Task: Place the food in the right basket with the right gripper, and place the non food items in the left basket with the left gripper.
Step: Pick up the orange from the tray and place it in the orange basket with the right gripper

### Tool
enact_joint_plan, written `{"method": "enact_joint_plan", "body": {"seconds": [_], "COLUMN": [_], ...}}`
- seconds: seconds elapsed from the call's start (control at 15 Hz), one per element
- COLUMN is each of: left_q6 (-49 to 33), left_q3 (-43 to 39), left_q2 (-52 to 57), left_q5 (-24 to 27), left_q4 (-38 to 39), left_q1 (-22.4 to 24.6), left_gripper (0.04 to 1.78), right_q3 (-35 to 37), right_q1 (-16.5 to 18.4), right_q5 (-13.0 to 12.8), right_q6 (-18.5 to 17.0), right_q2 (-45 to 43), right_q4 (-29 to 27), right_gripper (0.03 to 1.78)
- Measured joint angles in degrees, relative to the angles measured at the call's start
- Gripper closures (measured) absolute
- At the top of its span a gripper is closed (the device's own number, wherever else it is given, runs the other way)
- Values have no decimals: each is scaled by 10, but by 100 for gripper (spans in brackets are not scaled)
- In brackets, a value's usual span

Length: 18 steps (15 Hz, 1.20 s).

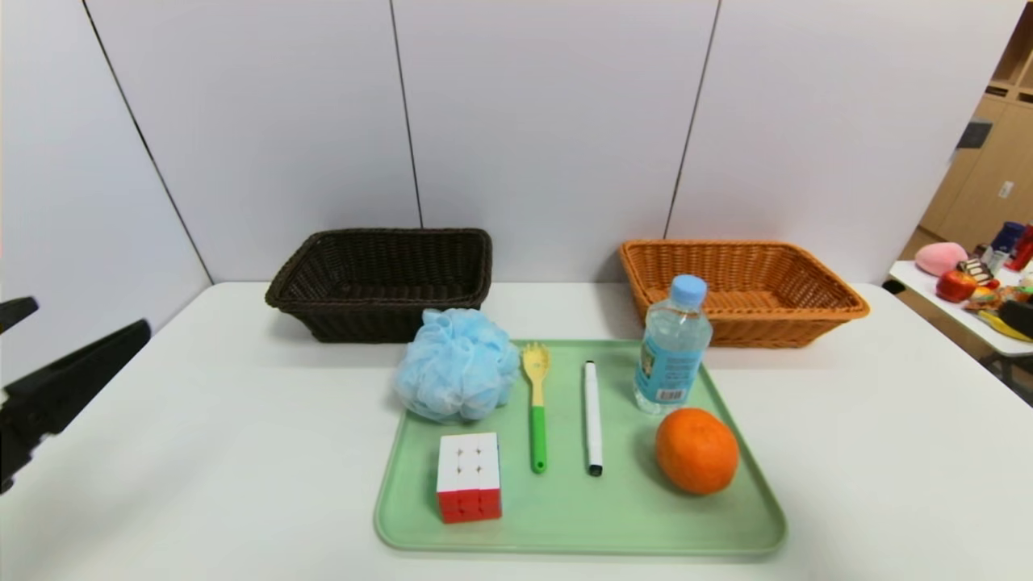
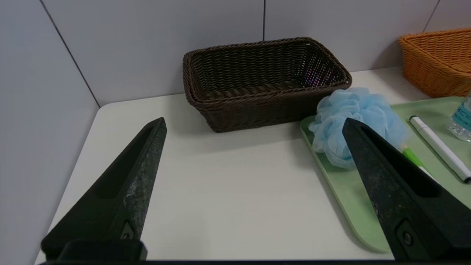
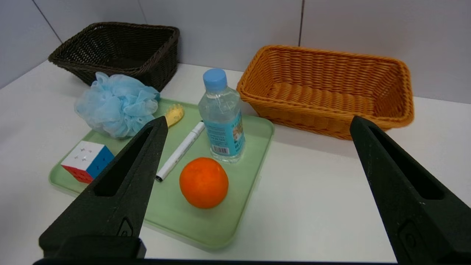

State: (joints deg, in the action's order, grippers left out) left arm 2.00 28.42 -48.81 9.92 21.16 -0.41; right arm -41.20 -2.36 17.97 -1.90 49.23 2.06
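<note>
1. Evidently no sorting has begun; the orange (image 1: 696, 450), water bottle (image 1: 672, 347), pouf (image 1: 457, 365), cube (image 1: 469, 476), spork (image 1: 537, 403) and marker (image 1: 593, 415) all sit on the green tray (image 1: 726, 524); the dark basket (image 1: 379, 282) and tan basket (image 1: 742, 290) hold nothing.
2. The left gripper (image 2: 254, 123) and right gripper (image 3: 257, 123) hover with fingers spread wide, gripping nothing.
3. Next, probably, the right gripper must descend around the orange.
</note>
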Motion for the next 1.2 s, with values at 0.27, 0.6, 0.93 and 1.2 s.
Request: {"method": "enact_joint_plan", "body": {"seconds": [0.27,0.6,0.93,1.2], "left_q6": [16,38,39,39], "left_q3": [82,124,128,125], "left_q2": [-195,-309,-330,-334], "left_q5": [-6,-25,-29,-29], "left_q4": [90,127,128,128], "left_q1": [0,0,0,0], "left_gripper": [13,13,13,13], "right_q3": [-120,-229,-313,-324], "right_q1": [-82,-192,-236,-244], "right_q5": [-48,-97,-103,-104], "right_q6": [-5,-44,-51,-49], "right_q2": [192,315,393,438], "right_q4": [-7,-179,-387,-388], "right_gripper": [10,10,10,10]}}
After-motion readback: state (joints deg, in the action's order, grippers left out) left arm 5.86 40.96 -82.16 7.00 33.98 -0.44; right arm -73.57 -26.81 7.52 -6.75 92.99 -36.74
